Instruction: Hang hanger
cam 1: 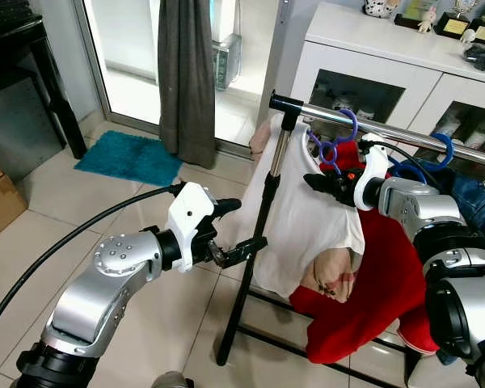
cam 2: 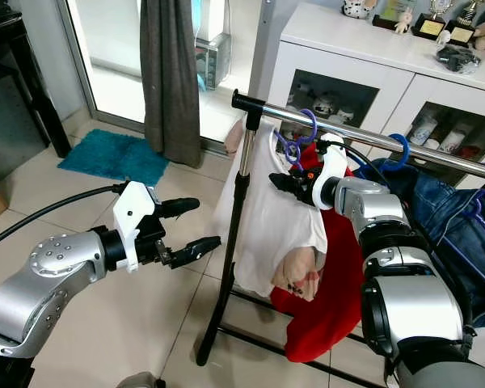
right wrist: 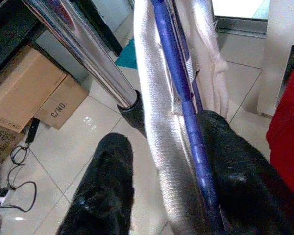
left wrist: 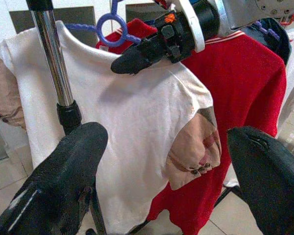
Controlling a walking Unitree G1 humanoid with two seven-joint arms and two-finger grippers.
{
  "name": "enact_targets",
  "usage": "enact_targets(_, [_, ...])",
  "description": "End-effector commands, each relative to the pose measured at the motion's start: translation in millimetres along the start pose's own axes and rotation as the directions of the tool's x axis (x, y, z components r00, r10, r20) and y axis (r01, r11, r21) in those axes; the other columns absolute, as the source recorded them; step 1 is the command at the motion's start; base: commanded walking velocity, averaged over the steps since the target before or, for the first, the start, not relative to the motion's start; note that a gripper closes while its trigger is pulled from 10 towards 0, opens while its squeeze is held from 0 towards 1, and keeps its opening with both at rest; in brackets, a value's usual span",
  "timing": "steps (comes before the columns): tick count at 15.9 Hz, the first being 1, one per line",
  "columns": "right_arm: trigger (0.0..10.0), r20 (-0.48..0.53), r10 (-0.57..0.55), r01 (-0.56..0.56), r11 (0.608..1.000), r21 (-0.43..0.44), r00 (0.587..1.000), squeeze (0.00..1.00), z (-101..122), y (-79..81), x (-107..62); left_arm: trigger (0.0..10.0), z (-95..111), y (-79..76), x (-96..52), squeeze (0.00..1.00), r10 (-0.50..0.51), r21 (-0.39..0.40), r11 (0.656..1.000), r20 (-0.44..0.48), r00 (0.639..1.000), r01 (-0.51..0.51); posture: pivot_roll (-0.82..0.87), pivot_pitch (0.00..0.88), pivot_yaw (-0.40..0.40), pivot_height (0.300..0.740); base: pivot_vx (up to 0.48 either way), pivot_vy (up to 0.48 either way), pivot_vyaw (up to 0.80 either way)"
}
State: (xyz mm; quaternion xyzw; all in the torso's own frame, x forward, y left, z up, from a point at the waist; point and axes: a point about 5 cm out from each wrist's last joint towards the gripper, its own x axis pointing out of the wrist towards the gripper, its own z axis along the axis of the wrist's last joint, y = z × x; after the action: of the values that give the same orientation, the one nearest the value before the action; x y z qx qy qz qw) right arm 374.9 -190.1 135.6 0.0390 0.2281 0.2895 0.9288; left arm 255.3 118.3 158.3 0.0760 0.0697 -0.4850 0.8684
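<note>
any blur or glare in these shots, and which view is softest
Both eye views are sharp, with daylight blowing out the glass door. The left wrist view is softest: its own black fingers are out of focus, the white shirt hazy. In the right wrist view the rail carries bright glare streaks and the blue hanger is sharp.

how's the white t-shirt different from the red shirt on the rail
The white t-shirt hangs nearest the chrome rail's capped end; the red shirt hangs behind it, further along. The white one has peach sleeves; the red one is plain red with a striped collar. The right gripper sits at the white one's purple hanger, with hanger and collar between its fingers; nothing touches the red one. Both hang from the same rail.
</note>
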Motion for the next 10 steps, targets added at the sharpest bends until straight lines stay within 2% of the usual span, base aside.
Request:
enact_targets(1, [0.0, 0.038, 0.003, -0.003, 1.000, -0.004, 0.999, 0.00, 6, -3.7, -4.7, 10.0, 2, -1.9, 3.1, 0.00, -0.021, 0.008, 1.000, 0.007, 1.000, 0.021, 0.04, 0.000, -0.103, 0.740, 0.000, 0.000, 0.00])
enact_targets(2, [10.0, 0.057, 0.019, -0.017, 0.999, -0.032, 0.998, 0.00, 11, -2.9, -6.0, 10.0, 2, -1.7, 3.0, 0.00, -0.020, 0.008, 1.000, 0.007, 1.000, 0.020, 0.04, 0.000, -0.106, 0.740, 0.000, 0.000, 0.00])
enact_targets(5, [10.0, 0.084, 0.026, -0.023, 0.999, -0.037, 0.996, 0.00, 18, -6.4, -12.9, 10.0, 3, -1.0, 2.9, 0.00, -0.015, 0.011, 1.000, 0.009, 1.000, 0.015, 0.04, 0.000, -0.110, 0.740, 0.000, 0.000, 0.00])
enact_targets(6, [10.0, 0.096, 0.030, -0.028, 0.999, -0.020, 0.995, 1.00, 20, -8.8, -17.0, 10.0, 3, -1.3, 2.8, 0.00, -0.016, 0.010, 1.000, 0.009, 1.000, 0.016, 0.04, 0.000, -0.109, 0.740, 0.000, 0.000, 0.00])
enact_targets(9, [10.0, 0.103, -0.025, 0.031, 0.998, -0.059, 0.994, 1.00, 21, -14.1, -21.0, 10.0, 2, -1.6, 3.9, 0.00, -0.022, 0.008, 1.000, 0.009, 1.000, 0.022, 0.03, 0.000, -0.099, 0.740, 0.000, 0.000, 0.00])
enact_targets(10, [10.0, 0.112, -0.052, 0.059, 0.997, -0.060, 0.992, 0.00, 22, -15.5, -20.9, 10.0, 2, -1.6, 4.3, 0.00, -0.024, 0.009, 1.000, 0.009, 1.000, 0.024, 0.03, 0.000, -0.099, 0.740, 0.000, 0.000, 0.00])
